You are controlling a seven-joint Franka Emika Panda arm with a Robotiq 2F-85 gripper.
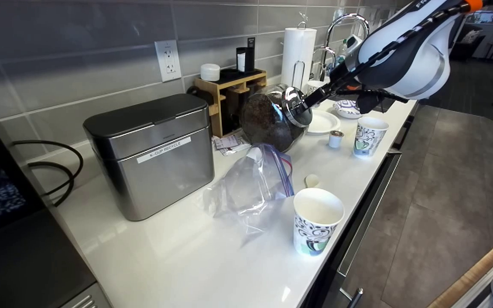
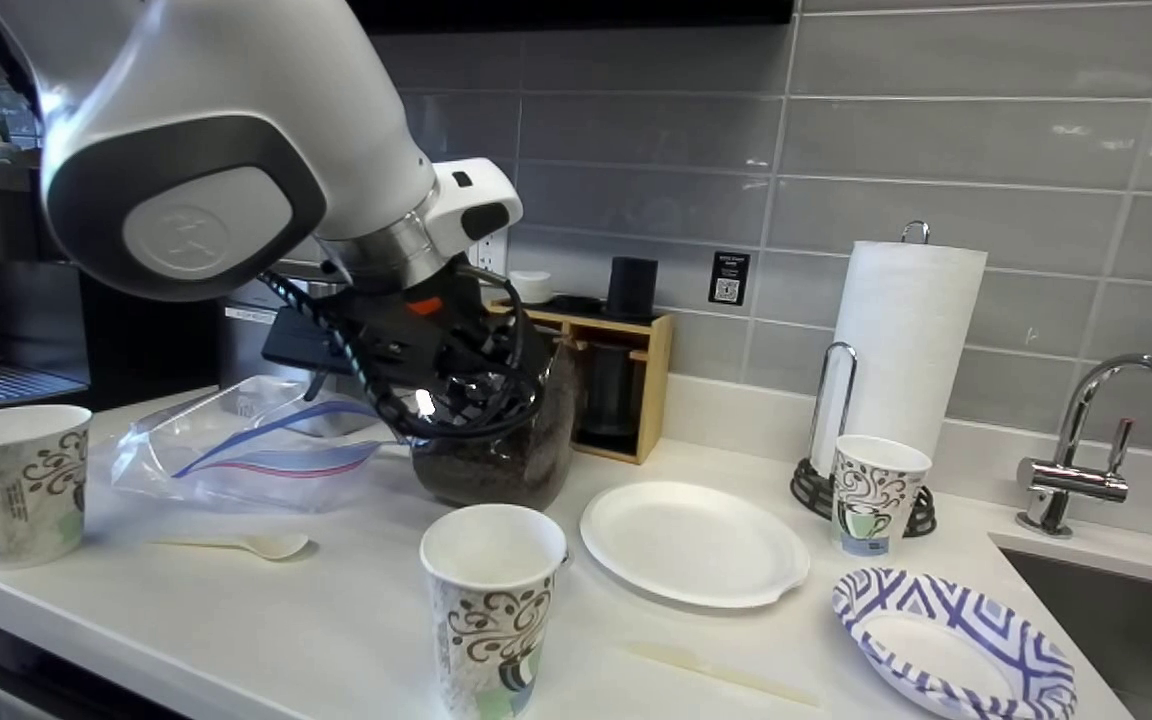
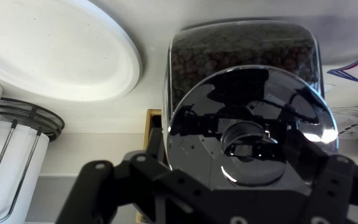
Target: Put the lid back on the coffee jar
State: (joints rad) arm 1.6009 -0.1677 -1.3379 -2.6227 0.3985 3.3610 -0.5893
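Observation:
The coffee jar is a bulbous glass vessel full of dark beans, standing on the counter; its lower body shows below the gripper. A round chrome lid with a knob at its centre covers the slanted mouth of the jar. Whether it is fully seated I cannot tell. My gripper is right in front of the lid, its jaws spread wide on either side of the knob. The left finger stands at the lid's edge, apart from the knob. In an exterior view the gripper's wrist and cables hide most of the lid.
A clear zip bag lies close to the jar, beside a steel bin. Behind is a wooden organizer. A white plate, paper cups, a patterned bowl and a paper-towel roll stand around.

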